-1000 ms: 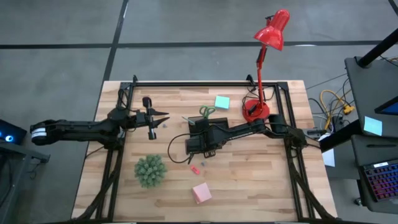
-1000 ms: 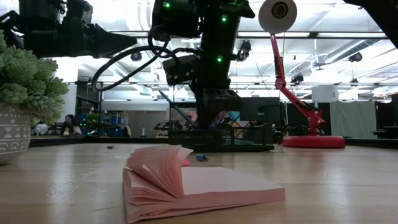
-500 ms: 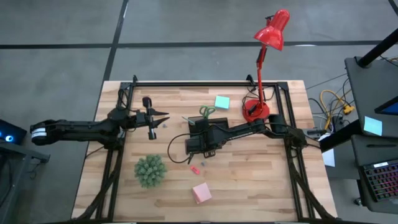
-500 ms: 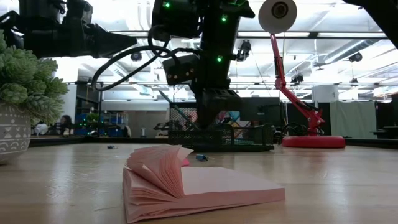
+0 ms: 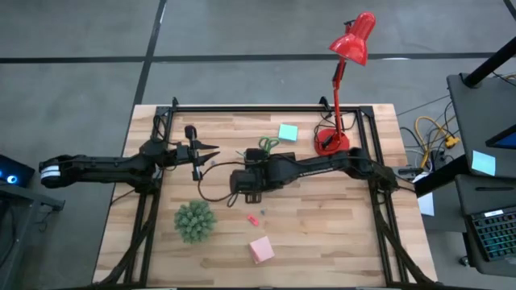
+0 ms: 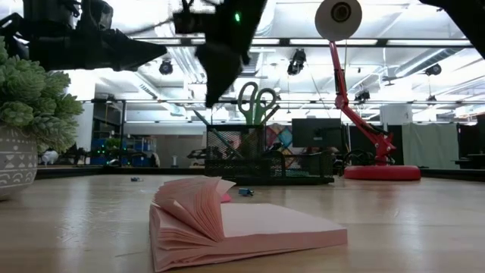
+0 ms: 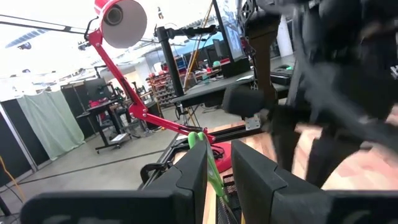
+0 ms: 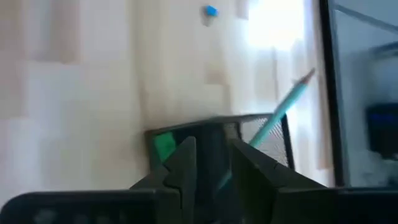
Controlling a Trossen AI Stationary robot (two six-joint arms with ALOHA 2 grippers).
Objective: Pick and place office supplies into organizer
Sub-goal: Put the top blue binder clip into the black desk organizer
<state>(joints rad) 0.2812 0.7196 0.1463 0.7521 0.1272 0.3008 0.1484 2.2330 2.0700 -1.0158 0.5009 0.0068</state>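
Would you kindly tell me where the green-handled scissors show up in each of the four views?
High view: green-handled scissors at table centre, by the organizer.
Low view: handles stand up from the organizer, centre.
Left wrist view: a green strip between the tool's fingers, probably them.
Right wrist view: not identifiable.
Shared landmark: red lamp.

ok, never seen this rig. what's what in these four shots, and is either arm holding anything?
Two dark robot arms work at a wooden table. One camera looks straight down, one sits at tabletop height, and one rides on each wrist.

The left gripper waits at the left. The right gripper is by the black organizer, which has green scissors and a teal pen in it. Neither gripper visibly holds anything.

Loose on the table: a pink pad, a teal pad, a plant and a red lamp.
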